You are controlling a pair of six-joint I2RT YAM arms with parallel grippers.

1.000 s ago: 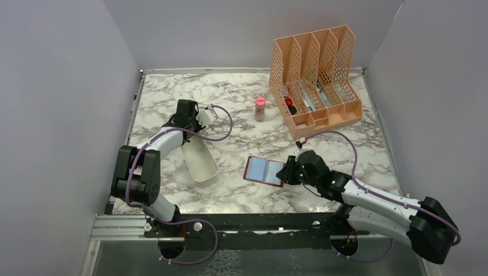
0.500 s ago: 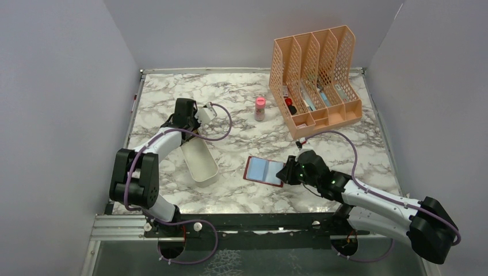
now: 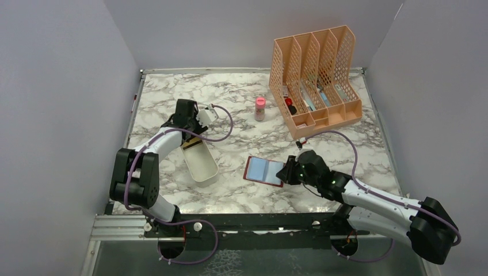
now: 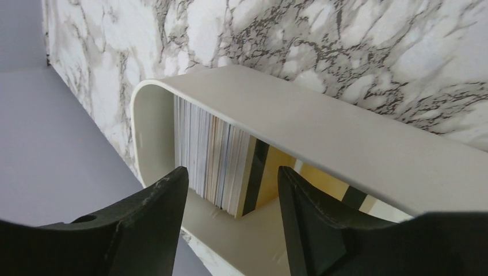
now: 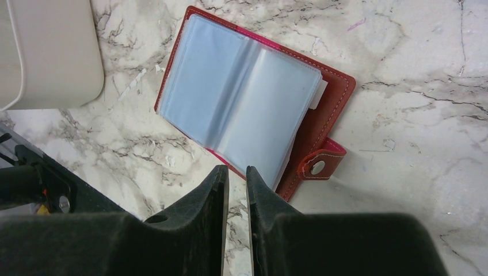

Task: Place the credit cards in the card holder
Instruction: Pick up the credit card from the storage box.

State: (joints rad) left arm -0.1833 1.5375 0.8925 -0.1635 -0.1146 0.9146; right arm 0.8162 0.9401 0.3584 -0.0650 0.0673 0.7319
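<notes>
Because most of the credit cards (image 4: 213, 161) stand on edge as one tight stack at the rounded end of the white bin (image 4: 322, 132), the left gripper (image 4: 230, 181) hangs over them with its jaws spread wide. The stack shows between its fingers and it clasps nothing, probably so it can close on a card. One red card holder (image 5: 247, 109) lies opened flat by the table's (image 3: 230, 109) near edge, right of the bin, clear sleeves upward to receive cards. The right gripper (image 5: 236, 172) sits at its rim, jaws drawn to a narrow slit. Whether they pinch the cover I cannot tell. One bin, one holder; the cards are too many to count.
</notes>
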